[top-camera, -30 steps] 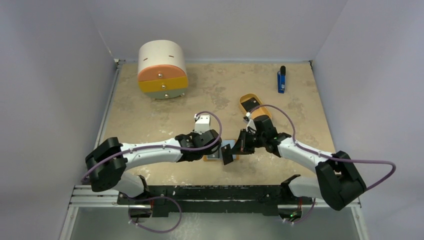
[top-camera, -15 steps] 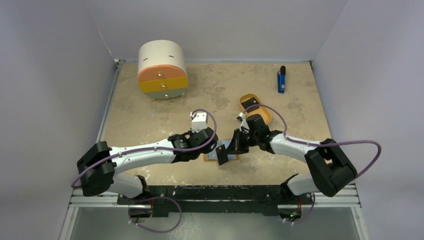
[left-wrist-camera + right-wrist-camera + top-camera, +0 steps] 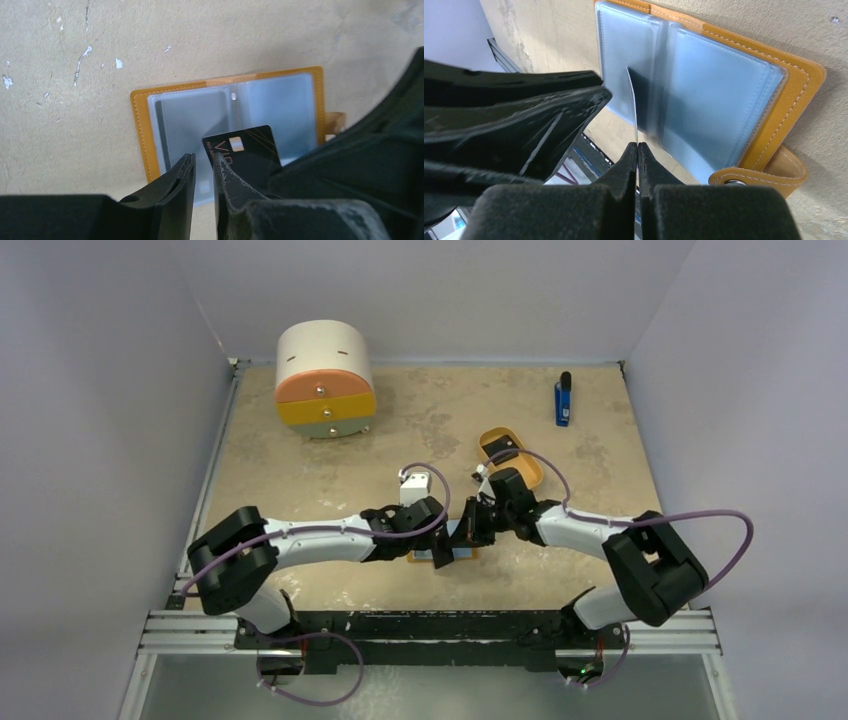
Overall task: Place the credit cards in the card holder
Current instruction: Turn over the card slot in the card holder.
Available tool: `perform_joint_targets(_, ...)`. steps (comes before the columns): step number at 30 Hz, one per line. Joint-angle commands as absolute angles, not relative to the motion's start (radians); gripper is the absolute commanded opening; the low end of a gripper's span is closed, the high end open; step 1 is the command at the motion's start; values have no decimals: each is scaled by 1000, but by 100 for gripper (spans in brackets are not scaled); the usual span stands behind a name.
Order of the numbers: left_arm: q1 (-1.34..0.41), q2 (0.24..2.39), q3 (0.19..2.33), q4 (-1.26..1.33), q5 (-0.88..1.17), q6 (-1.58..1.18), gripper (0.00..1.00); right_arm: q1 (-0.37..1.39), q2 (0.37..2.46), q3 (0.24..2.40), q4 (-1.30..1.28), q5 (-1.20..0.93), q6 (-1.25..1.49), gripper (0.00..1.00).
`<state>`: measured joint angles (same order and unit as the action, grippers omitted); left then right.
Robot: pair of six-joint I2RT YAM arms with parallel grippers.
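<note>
Right wrist view: right gripper (image 3: 637, 150) is clamping a black credit card (image 3: 634, 110) edge-on, its leading edge hanging just over a clear pocket beside the centre fold of the open card holder (image 3: 799, 82). Left gripper (image 3: 204, 170) is hovering at the holder's near edge, fingers narrowly apart, gripping nothing. Judgement: the card is needing a flatter tilt, squared to the pocket opening, then a slow slide. The left fingers are closing in to grip the card.

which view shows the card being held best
Left wrist: the card's face and gold print show, above the open wallet. Right wrist sees it edge-on, pinched in the right tool. The top view gives only a small dark shape.
</note>
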<state>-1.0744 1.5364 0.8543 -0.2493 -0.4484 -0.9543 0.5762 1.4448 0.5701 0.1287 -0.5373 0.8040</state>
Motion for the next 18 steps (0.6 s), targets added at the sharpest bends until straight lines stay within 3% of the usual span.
perform_joint_targets(1, -1054, 1578, 838, -196, -430, -971, 17, 582, 1409, 596, 122, -512, 811, 0)
perform_joint_targets(11, -1045, 1576, 793, -200, -453, -1002, 12, 579, 1223, 566, -21, -411, 814, 0)
perform_joint_targets(18, -1045, 1580, 791, -218, -462, -1007, 10, 578, 1279, 570, 24, -426, 818, 0)
